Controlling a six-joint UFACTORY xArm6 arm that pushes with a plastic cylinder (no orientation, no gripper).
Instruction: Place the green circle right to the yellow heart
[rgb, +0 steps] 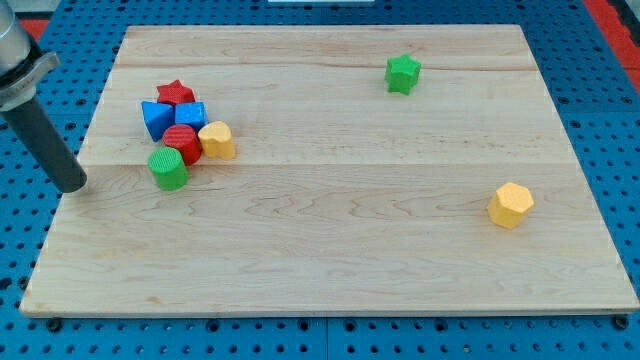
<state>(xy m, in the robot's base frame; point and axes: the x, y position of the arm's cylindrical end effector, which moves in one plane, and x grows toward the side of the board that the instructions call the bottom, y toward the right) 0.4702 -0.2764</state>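
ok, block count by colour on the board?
Red: 2, red star, red circle
Blue: 2, blue triangle, blue cube
Green: 2, green circle, green star
Yellow: 2, yellow heart, yellow hexagon
Total: 8

You see a pale wooden desk resting on a blue perforated base; red shows at 1 o'clock.
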